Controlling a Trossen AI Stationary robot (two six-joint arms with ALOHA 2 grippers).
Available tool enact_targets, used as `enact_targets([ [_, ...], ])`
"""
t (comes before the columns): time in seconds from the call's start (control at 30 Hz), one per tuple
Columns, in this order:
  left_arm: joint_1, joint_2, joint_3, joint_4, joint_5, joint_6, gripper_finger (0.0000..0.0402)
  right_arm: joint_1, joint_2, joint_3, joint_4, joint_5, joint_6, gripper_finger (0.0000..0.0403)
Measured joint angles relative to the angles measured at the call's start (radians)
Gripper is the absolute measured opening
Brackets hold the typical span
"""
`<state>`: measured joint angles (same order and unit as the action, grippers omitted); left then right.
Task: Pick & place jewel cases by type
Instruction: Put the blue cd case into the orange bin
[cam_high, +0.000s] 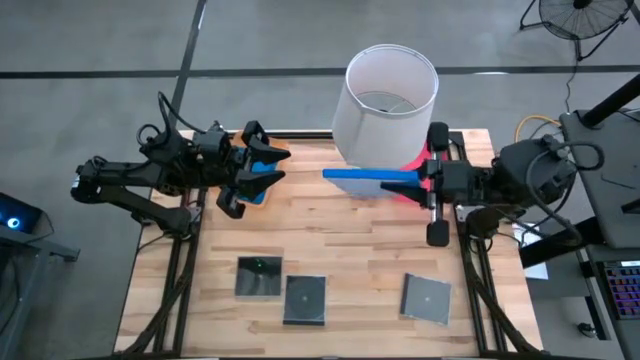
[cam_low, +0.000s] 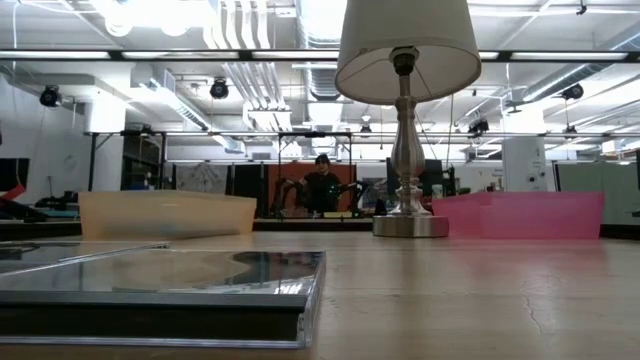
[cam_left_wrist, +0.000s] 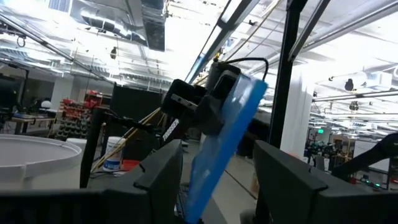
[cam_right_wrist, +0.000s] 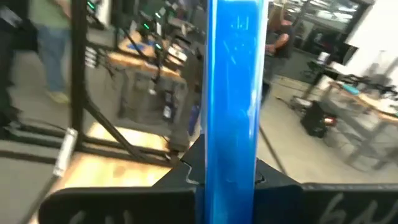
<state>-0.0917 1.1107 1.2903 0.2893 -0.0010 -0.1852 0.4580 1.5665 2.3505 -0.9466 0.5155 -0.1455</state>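
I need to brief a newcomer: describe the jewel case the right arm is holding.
Find the white lampshade at the table's far edge. Just in front of it, the right end effector holds a bright blue jewel case on edge in the air, unlike the dark square cases lying flat near the front.

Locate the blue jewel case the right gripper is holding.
In the high view, the blue jewel case sits edge-on in the right gripper, above the table's far right, beside the lampshade.
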Motion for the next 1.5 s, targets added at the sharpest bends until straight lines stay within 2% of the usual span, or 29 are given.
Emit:
enact_targets([
  [0.3, 0.001, 0.0, -0.001, -0.034, 0.0, 0.001, 0.0182, 0.0, -0.02, 0.0, 0.187, -0.209, 0.096, 0.0011],
  [0.63, 0.002, 0.0, -0.001, -0.046, -0.017, 0.054, 0.0182, 0.0, -0.039, 0.0, 0.217, -0.21, 0.166, 0.0011],
  [0.73, 0.003, 0.0, 0.005, -0.068, -0.018, 0.054, 0.0182, 0.0, -0.04, 0.0, 0.16, -0.21, 0.192, 0.0011],
  [0.83, 0.004, 0.001, 0.041, -0.158, -0.029, 0.053, 0.0182, -0.005, -0.041, 0.0, 0.065, -0.21, 0.259, 0.0011],
  [1.03, 0.007, 0.064, 0.267, -0.491, -0.055, 0.055, 0.0182, -0.025, -0.053, 0.0, -0.109, -0.211, 0.426, 0.0011],
  [1.23, 0.007, 0.208, 0.516, -0.805, -0.053, 0.078, 0.0182, -0.057, -0.062, 0.0, -0.25, -0.248, 0.509, 0.0011],
  [1.5, 0.01, 0.393, 0.789, -1.034, 0.01, 0.106, 0.0182, -0.098, -0.059, 0.0, -0.391, -0.339, 0.551, 0.0011],
])
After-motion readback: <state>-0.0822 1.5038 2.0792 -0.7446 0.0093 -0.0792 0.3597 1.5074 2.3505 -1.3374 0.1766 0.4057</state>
